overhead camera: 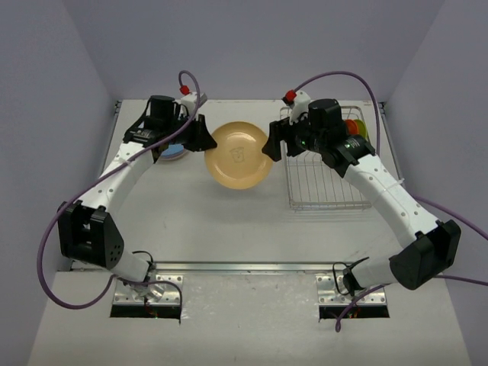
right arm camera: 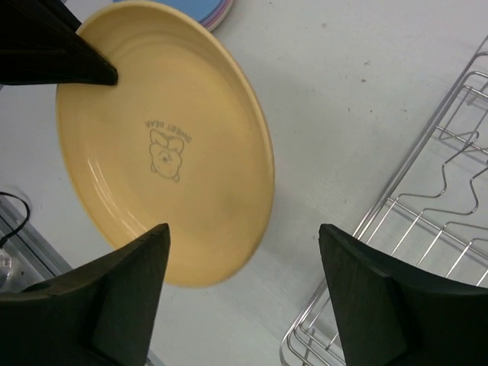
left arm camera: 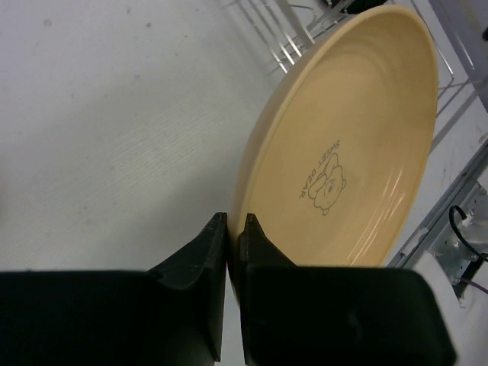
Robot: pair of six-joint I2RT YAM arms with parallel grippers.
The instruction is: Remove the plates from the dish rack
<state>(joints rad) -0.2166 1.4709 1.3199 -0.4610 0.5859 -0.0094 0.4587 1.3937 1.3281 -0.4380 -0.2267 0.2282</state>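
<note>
A tan plate (overhead camera: 239,155) with a small bear print hangs above the table between the two arms. My left gripper (overhead camera: 206,141) is shut on its left rim; in the left wrist view the fingertips (left arm camera: 235,221) pinch the edge of the tan plate (left arm camera: 358,130). My right gripper (overhead camera: 272,145) stands open at the plate's right edge. In the right wrist view its fingers straddle that rim of the tan plate (right arm camera: 168,137) without touching it. The silver wire dish rack (overhead camera: 324,183) lies to the right, with orange and green plates (overhead camera: 352,127) upright at its far end.
A low stack of blue and pink plates (overhead camera: 174,151) lies on the table under the left arm and shows at the top of the right wrist view (right arm camera: 206,11). The rack's wire corner (right arm camera: 427,229) sits just right of the right gripper (right arm camera: 244,229). Walls enclose the table.
</note>
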